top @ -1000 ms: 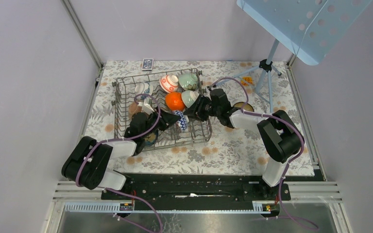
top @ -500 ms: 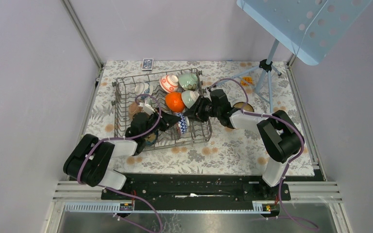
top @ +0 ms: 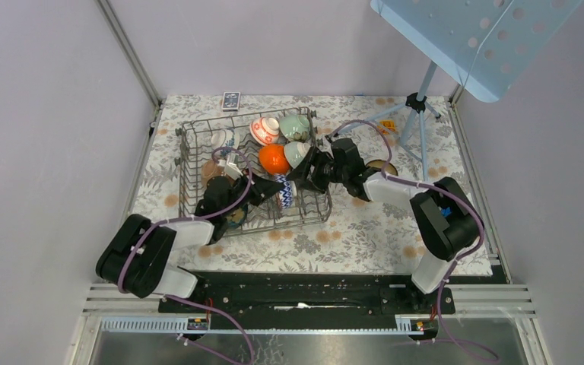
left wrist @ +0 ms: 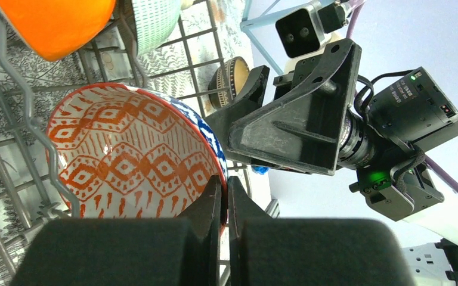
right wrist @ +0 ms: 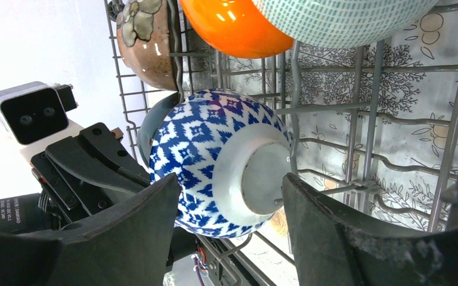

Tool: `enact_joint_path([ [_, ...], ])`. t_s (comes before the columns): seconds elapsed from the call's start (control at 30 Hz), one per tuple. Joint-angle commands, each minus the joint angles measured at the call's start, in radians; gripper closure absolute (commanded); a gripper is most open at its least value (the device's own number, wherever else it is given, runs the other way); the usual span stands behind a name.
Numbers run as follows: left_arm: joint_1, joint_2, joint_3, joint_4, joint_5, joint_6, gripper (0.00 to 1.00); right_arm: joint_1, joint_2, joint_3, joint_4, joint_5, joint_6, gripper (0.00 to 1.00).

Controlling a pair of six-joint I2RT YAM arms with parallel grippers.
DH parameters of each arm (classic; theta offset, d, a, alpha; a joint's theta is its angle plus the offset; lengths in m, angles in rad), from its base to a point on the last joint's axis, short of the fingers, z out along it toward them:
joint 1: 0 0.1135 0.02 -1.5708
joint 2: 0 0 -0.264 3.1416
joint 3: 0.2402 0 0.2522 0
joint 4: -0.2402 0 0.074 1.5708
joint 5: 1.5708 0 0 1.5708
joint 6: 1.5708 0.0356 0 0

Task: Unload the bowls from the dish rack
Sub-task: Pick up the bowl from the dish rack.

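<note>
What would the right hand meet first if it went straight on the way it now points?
The blue-and-white bowl: its white foot squarely faces the open right hand and seems close. The left hand pinches that bowl's rim from the far side.

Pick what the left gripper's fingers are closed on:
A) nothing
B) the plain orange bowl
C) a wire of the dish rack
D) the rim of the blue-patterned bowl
D: in the left wrist view the left gripper is pinched shut on the rim of the blue-patterned bowl, whose inside shows orange diamonds.
</note>
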Motion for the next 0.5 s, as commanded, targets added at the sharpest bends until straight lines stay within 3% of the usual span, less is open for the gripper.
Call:
enact_joint_path([
  [0.0, 0.0, -0.073, 0.005, 0.088, 0.022, 0.013, 1.0, -0.001, -0.091, 0.051, -0.047, -0.012, -0.042, 0.27],
  [0.3, -0.001, -0.181, 0.014, 0.016, 0.025, 0.022, 1.0, -0.012, -0.213, 0.069, -0.138, 0.007, -0.108, 0.2],
  [0.47, 0.0, -0.26, 0.038, -0.062, 0.029, 0.026, 1.0, -0.011, -0.342, 0.056, -0.23, 0.135, -0.216, 0.2],
])
